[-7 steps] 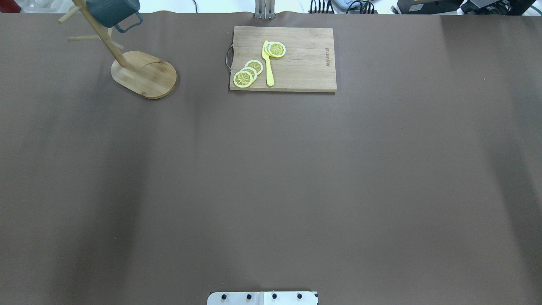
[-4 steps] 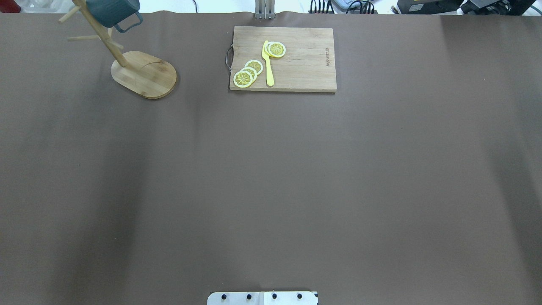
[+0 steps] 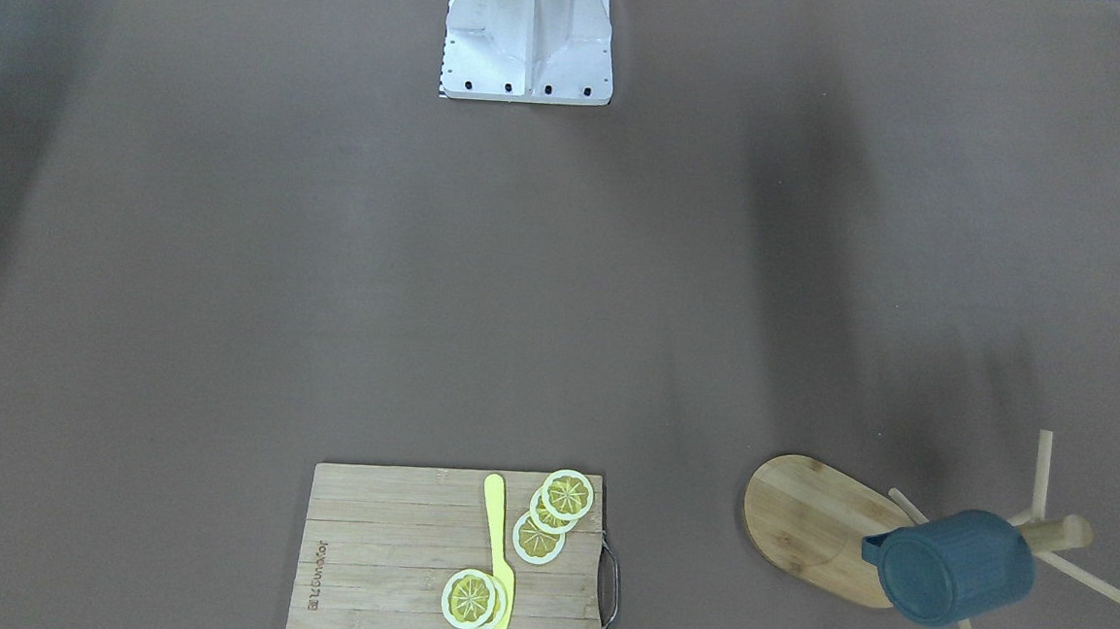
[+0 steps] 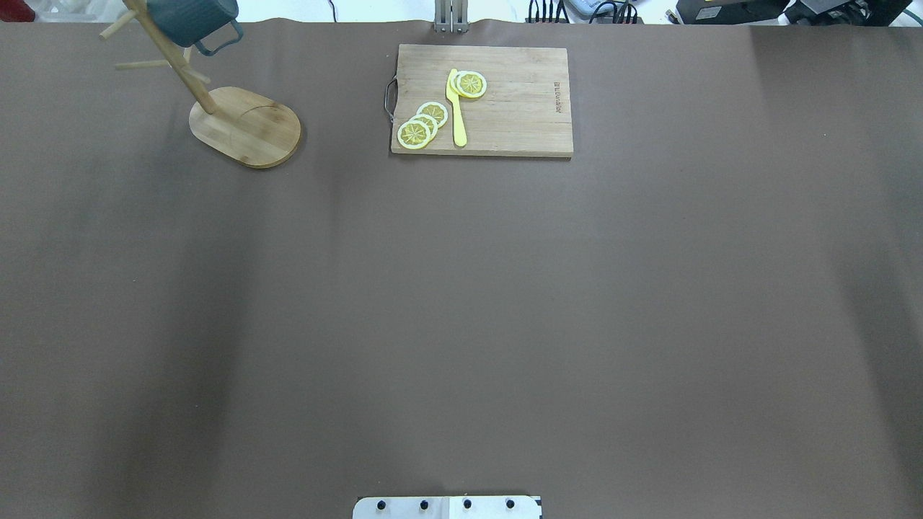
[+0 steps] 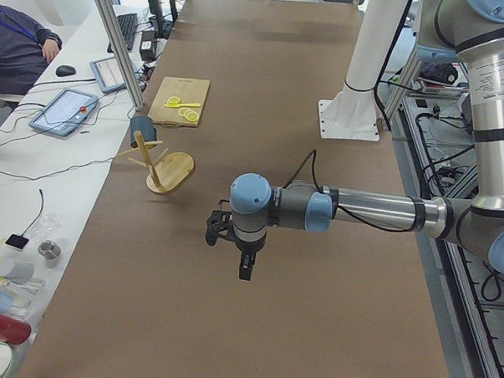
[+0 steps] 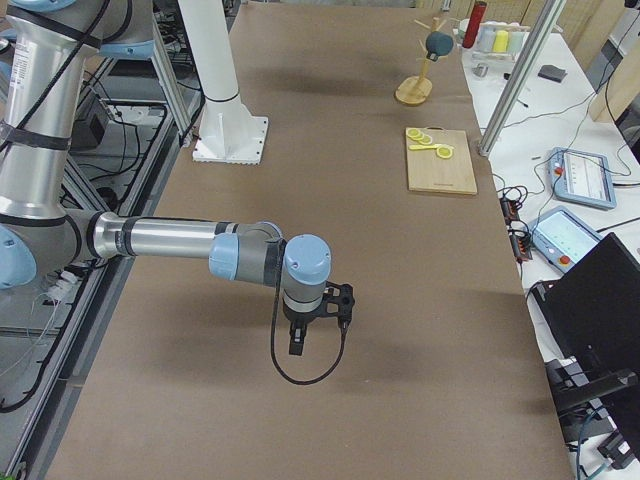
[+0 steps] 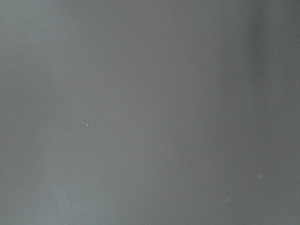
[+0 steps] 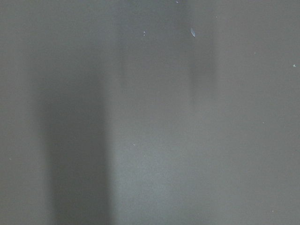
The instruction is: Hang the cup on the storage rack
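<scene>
The slate-blue cup (image 4: 191, 16) hangs on a peg of the bamboo storage rack (image 4: 245, 126) at the table's far left corner, its handle away from the post. It also shows in the front-facing view (image 3: 953, 567) over the rack's oval base (image 3: 810, 519). No gripper touches it. My left gripper (image 5: 244, 268) shows only in the exterior left view, held above bare table well away from the rack. My right gripper (image 6: 297, 345) shows in the exterior right view, also above bare table. I cannot tell whether either is open or shut. Both wrist views show only tabletop.
A rectangular wooden cutting board (image 4: 505, 108) lies at the far middle with lemon slices (image 4: 422, 124) and a yellow knife (image 4: 456, 108) on it. The robot's base plate (image 4: 447, 507) is at the near edge. Operators' desks with tablets (image 5: 67, 110) flank the far side.
</scene>
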